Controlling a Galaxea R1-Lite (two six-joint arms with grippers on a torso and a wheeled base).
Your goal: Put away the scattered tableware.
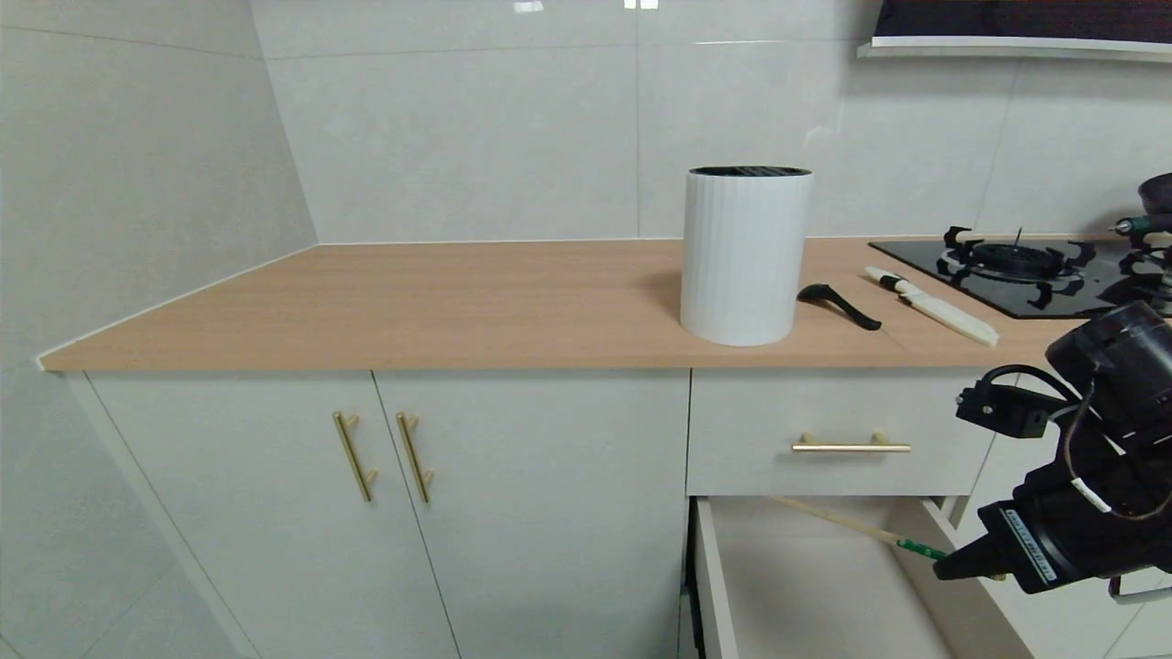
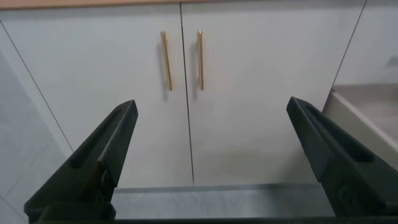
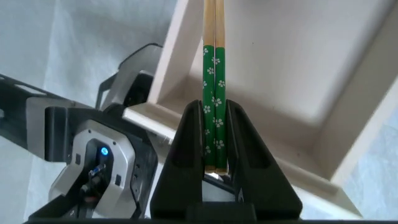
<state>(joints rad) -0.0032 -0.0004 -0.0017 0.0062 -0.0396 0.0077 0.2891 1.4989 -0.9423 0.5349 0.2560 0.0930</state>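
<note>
Two slim wooden chopsticks [image 3: 213, 74], green floral ends tight between right fingers [image 3: 186, 155]; left fingers [image 2: 106, 155] wide apart.

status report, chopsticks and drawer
Right gripper shut on chopsticks, pointing into the open drawer. Left gripper open, facing cabinet doors. Knife and black utensil on the counter. Nothing seen blocking the drawer.

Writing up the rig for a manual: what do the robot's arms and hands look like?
The left hand and right hand are matte black, two wedge-shaped fingers each. The right arm is black, with a looping black cable and a white printed label.
</note>
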